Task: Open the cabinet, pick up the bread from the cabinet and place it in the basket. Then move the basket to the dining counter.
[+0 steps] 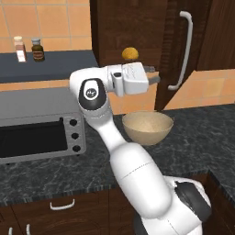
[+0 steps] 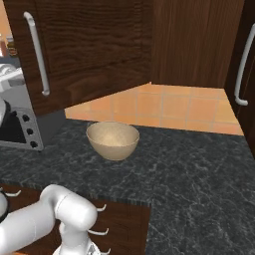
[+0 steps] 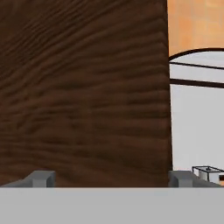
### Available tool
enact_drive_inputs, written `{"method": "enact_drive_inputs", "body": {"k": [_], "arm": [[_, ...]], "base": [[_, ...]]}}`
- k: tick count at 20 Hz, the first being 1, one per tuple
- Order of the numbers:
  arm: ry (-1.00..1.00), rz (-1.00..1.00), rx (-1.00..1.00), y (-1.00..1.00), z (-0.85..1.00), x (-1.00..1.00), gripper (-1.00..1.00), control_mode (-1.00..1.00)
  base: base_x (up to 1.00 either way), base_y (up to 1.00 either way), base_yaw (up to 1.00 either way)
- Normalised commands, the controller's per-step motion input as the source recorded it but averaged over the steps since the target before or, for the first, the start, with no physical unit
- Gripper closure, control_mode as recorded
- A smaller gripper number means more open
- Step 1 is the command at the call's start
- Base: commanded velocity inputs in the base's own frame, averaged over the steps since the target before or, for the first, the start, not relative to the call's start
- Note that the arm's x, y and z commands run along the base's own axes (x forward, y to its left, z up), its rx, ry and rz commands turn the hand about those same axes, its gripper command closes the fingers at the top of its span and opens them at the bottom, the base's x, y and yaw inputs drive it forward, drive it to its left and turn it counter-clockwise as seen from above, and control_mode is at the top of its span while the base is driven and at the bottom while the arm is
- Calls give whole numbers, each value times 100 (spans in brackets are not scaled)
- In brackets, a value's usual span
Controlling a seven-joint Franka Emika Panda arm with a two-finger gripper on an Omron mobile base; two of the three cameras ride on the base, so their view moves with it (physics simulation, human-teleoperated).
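The cabinet (image 1: 137, 27) door (image 1: 176, 50) stood swung open, its silver handle (image 1: 183, 50) at three o'clock from the gripper (image 1: 153, 75). The jaws were spread wide and held nothing, close against the brown wood. The bread (image 1: 130, 53) sat inside the cabinet, at twelve o'clock above the basket (image 1: 147, 127) on the black worktop (image 1: 202, 133).

Dark, matt wood grain is seen on the cabinet (image 1: 128, 27); its handle (image 1: 182, 50) looks like smooth silvery metal. The worktop (image 2: 199, 169) appears as speckled black granite. The basket (image 1: 147, 127) looks matt and speckled.
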Motion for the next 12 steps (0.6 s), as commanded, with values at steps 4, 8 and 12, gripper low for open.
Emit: {"method": "enact_drive_inputs", "body": {"k": [4, 8, 12], "arm": [[0, -27, 4, -81, 0, -21, -100, -100], [-2, -12, 7, -96, 0, -51, -100, -100], [0, 0, 9, -100, 0, -6, -100, -100]], "base": [[0, 0, 0], [0, 0, 0], [0, 0, 0]]}}
